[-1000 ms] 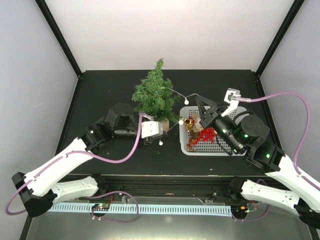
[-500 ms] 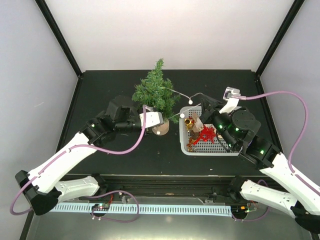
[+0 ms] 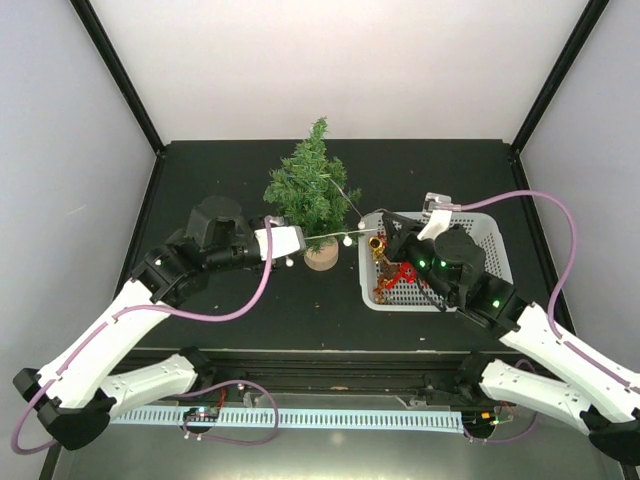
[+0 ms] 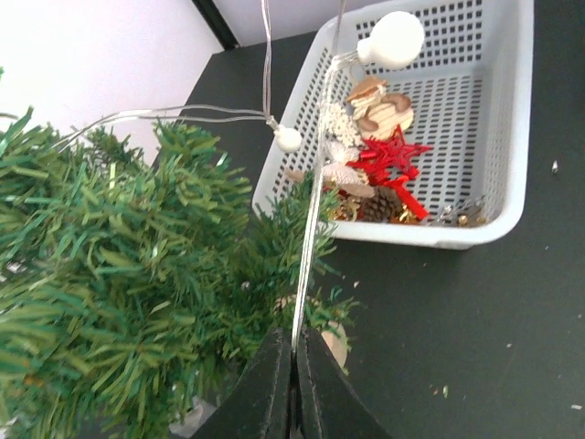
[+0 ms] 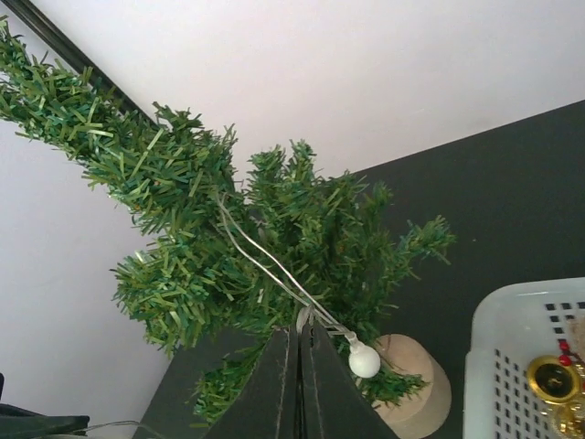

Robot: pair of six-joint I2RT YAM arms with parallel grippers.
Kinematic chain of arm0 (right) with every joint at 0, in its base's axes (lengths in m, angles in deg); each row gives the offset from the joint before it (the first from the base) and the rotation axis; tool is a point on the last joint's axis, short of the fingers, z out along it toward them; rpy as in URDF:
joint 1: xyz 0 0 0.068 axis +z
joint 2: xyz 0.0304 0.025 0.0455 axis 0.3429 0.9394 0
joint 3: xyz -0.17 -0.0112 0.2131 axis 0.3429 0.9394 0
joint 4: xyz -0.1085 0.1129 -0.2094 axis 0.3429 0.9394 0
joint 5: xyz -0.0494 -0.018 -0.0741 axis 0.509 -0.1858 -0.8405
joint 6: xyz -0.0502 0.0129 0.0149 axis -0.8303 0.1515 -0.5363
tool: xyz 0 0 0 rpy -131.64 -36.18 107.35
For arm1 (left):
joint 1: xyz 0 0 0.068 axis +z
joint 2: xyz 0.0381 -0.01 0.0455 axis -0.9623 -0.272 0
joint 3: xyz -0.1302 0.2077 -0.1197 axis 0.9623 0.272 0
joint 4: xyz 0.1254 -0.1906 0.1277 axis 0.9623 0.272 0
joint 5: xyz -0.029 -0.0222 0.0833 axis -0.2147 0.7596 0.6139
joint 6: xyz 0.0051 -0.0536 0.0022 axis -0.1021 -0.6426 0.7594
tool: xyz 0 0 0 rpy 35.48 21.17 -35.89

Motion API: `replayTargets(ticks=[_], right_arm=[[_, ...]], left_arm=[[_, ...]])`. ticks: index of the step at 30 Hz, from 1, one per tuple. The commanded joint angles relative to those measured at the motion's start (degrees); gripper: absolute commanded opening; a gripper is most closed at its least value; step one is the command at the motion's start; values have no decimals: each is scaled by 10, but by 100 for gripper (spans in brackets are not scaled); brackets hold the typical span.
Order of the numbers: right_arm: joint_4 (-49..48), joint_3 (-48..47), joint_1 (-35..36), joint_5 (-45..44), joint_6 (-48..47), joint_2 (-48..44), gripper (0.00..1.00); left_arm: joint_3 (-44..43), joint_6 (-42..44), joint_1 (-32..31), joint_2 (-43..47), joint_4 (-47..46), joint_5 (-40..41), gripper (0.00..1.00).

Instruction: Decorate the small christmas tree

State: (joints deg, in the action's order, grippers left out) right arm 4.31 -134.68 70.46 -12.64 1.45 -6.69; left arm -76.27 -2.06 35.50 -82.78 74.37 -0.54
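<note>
Draping lights: left pincer (image 4: pixel 292 389) and right pincer (image 5: pixel 298 366) are both clenching the bulb wire (image 3: pixel 335 238), stretching it across the small christmas tree (image 3: pixel 310 190). Next is probably calling for winding it round the branches.

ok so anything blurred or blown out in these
Top external: even, soft light, the small bristly dark-green christmas tree sharp, few shadows on the black table. Left wrist: nearest needles soft, the round white bulb on the thin wire light string nearly blown out. Right wrist: tree crisp against a bright white wall, the jaws shut on the wire dark, little detail.
</note>
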Motion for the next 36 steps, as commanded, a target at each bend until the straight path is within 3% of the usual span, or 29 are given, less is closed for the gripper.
replayTargets(ticks=[1,8,16,27,36], right_arm=[[-42,3,-10,-10,11,14,1],[-73,-5,-9,30,13,63,1],[-104,-23,-9,93,16,109,1],[-122,-36,-10,159,7,128,6],[-127,-37,-9,177,4,140,23]], left_arm=[[-21,34,10,27,55,80,2],[-23,84,20,63,54,176,2],[-20,121,61,97,48,204,2],[-14,141,196,109,-12,167,2],[-9,137,269,82,-39,113,1]])
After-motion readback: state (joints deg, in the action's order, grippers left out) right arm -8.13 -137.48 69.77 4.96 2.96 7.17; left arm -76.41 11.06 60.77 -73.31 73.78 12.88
